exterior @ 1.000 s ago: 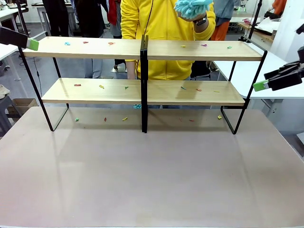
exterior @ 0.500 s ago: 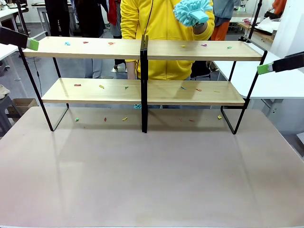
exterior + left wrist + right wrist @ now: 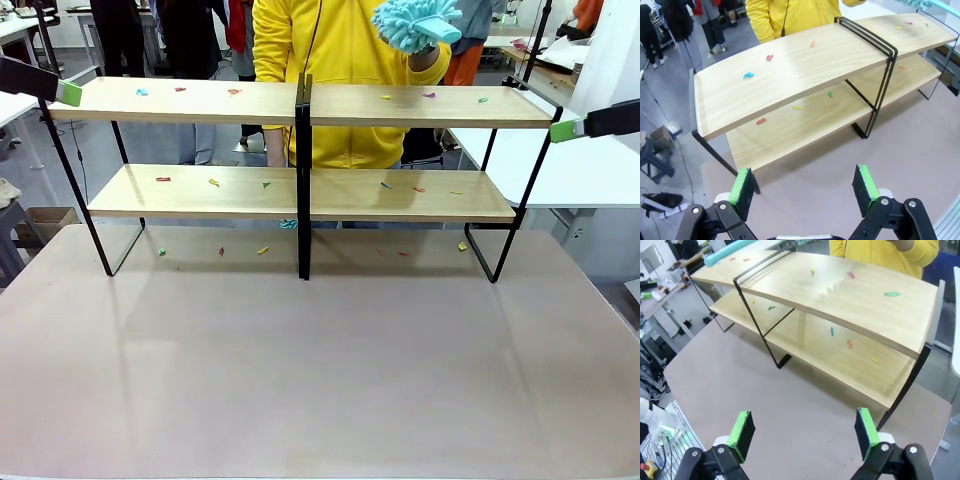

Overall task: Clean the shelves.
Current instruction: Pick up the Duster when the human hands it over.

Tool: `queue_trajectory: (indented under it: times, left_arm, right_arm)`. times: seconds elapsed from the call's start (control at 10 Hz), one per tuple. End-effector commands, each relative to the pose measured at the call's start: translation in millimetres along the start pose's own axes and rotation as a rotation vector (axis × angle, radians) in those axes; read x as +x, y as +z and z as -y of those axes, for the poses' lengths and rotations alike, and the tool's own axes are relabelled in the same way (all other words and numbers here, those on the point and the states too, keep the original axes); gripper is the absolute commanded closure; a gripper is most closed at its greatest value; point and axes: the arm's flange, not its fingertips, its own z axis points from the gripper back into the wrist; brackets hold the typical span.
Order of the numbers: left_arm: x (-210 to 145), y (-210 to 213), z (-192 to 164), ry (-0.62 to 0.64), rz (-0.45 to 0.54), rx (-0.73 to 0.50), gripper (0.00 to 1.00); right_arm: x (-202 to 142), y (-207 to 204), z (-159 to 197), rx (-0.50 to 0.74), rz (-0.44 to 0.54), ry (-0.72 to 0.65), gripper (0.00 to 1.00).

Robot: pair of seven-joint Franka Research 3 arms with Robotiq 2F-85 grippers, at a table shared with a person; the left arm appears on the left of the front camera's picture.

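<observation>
The shelves (image 3: 300,105) stand across the far side of the table, two tiers of light-wood boards on a black frame. Small coloured scraps (image 3: 232,91) lie on both tiers and on the tabletop underneath. A person in yellow holds a fluffy teal duster (image 3: 415,22) above the top right board. My left gripper (image 3: 68,94) hangs at the top board's left end, and its wrist view shows it (image 3: 804,185) open and empty over the shelves (image 3: 790,75). My right gripper (image 3: 566,130) hovers off the right end, open and empty (image 3: 803,431), facing the shelves (image 3: 860,305).
The beige tabletop (image 3: 320,370) stretches wide in front of the rack. A white table (image 3: 590,175) stands at the right, behind my right gripper. The duster's teal handle (image 3: 730,250) crosses the top of the right wrist view. Other people stand farther back.
My right gripper has risen a little, from between the two tiers to near the top board's height. The person's duster has shifted slightly right and tilted. My left gripper has stayed put.
</observation>
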Motion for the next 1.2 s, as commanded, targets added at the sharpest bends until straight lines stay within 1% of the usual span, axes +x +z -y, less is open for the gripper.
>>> queue_trajectory:
  times: [0.0,0.1,0.3,0.4,0.9,1.0,1.1]
  left_arm:
    - [0,0,0,0.001,0.008,0.003,0.00]
    - [0,0,0,0.001,0.008,0.003,0.00]
    - [0,0,0,0.001,0.008,0.003,0.00]
    - [0,0,0,0.001,0.008,0.003,0.00]
    - [0,0,0,0.001,0.008,0.003,0.00]
    - [0,0,0,0.001,0.008,0.003,0.00]
    - [0,0,0,0.001,0.008,0.003,0.00]
  right_arm:
    - [-7,0,-9,0.015,0.045,-0.033,0.00]
    - [-7,1,-9,0.009,0.054,-0.032,0.00]
    - [-7,-1,-9,-0.040,0.078,-0.042,0.00]
    - [3,7,-1,-0.005,0.029,-0.005,0.00]
    - [4,7,-1,-0.012,0.032,-0.005,0.00]
    - [43,-15,9,0.102,-0.154,-0.364,0.00]
    - [87,-29,14,0.355,-0.054,-0.450,0.00]
